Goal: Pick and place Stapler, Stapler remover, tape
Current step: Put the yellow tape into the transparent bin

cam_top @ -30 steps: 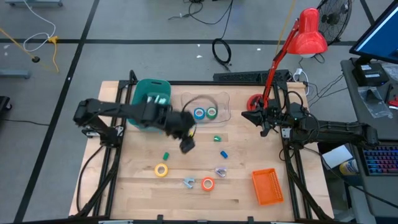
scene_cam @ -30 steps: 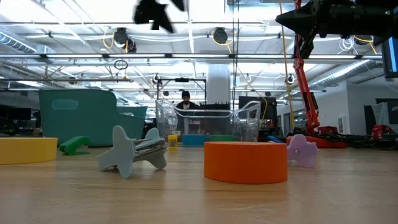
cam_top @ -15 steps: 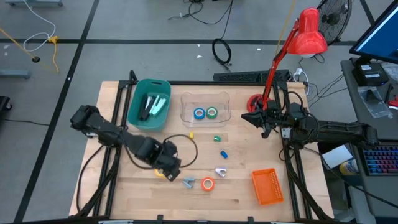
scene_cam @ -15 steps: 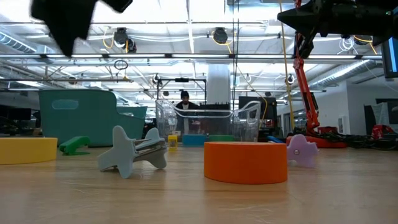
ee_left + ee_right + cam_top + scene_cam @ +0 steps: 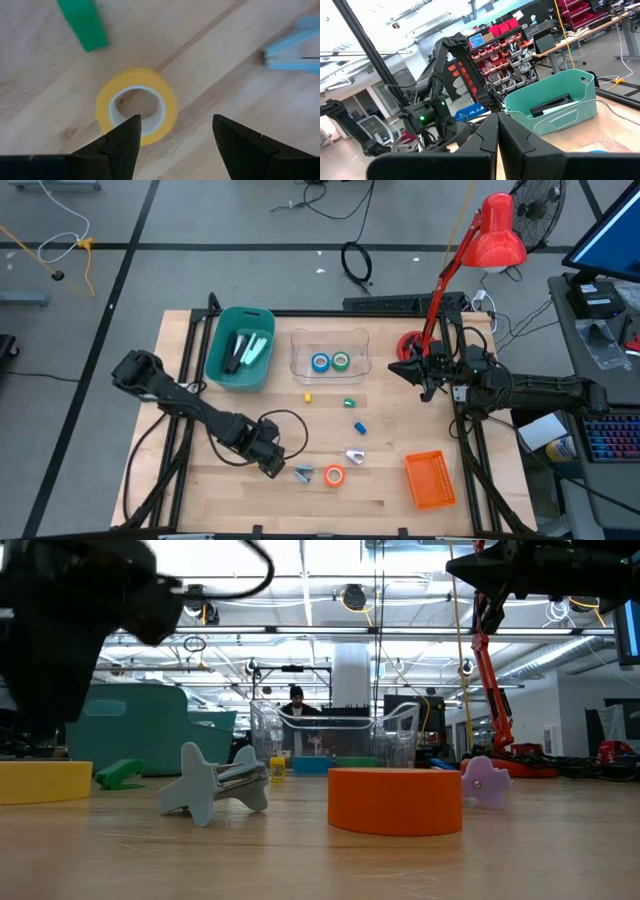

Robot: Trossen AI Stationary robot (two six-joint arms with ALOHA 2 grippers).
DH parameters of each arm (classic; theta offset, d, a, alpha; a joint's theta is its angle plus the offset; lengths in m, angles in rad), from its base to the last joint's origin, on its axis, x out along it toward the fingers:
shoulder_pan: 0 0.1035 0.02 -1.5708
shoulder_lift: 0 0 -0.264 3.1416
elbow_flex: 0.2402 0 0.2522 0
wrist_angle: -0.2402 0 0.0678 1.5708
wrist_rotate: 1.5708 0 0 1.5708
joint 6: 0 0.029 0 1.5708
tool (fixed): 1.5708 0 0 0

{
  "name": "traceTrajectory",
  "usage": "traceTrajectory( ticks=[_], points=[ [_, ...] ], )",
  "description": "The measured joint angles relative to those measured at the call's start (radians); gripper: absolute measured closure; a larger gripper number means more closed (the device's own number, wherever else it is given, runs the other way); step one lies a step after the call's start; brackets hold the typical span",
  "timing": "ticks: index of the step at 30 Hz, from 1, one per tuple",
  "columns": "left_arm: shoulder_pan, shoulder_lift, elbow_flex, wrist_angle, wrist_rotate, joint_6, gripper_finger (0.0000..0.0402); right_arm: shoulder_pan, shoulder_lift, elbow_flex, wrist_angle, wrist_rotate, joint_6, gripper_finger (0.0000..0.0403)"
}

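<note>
No legible text, labels or numbers; red shelf bins possibly labelled, too small to read

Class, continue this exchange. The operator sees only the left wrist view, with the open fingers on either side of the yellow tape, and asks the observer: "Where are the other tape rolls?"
Observer: The blue tape and green tape lie side by side in the clear tray at the back of the table.
Operator: And the orange one?
Observer: The orange tape lies flat on the table near the front, just right of the left gripper, with a staple remover between them.
Operator: Is the right arm nearby?
Observer: No. The right gripper is shut and empty, off at the table's right, beside the red lamp.
</note>
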State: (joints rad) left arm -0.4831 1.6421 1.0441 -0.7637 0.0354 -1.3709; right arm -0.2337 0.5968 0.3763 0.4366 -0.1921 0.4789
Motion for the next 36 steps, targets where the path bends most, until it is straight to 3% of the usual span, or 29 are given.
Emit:
traceTrajectory(
  ticks=[5, 15, 23, 36],
  points=[
    [0.002, 0.0, -0.045, 0.109, -0.001, -0.012, 0.0151, 0.0, 0.0, 0.0, 0.0, 0.003, 0.0, 0.0399],
    [0.012, 0.0, -0.098, 0.146, -0.01, -0.022, 0.0151, 0.0, 0.0, 0.0, 0.0, 0.003, 0.0, 0.0399],
    [0.031, 0.014, -0.173, 0.302, 0.002, -0.037, 0.0151, 0.0, 0.0, 0.0, 0.0, 0.004, 0.0, 0.0399],
    [0.031, 0.027, -0.174, 0.3, 0.016, -0.047, 0.0162, 0.0, 0.0, 0.0, -0.001, 0.004, 0.0, 0.0399]
  ],
)
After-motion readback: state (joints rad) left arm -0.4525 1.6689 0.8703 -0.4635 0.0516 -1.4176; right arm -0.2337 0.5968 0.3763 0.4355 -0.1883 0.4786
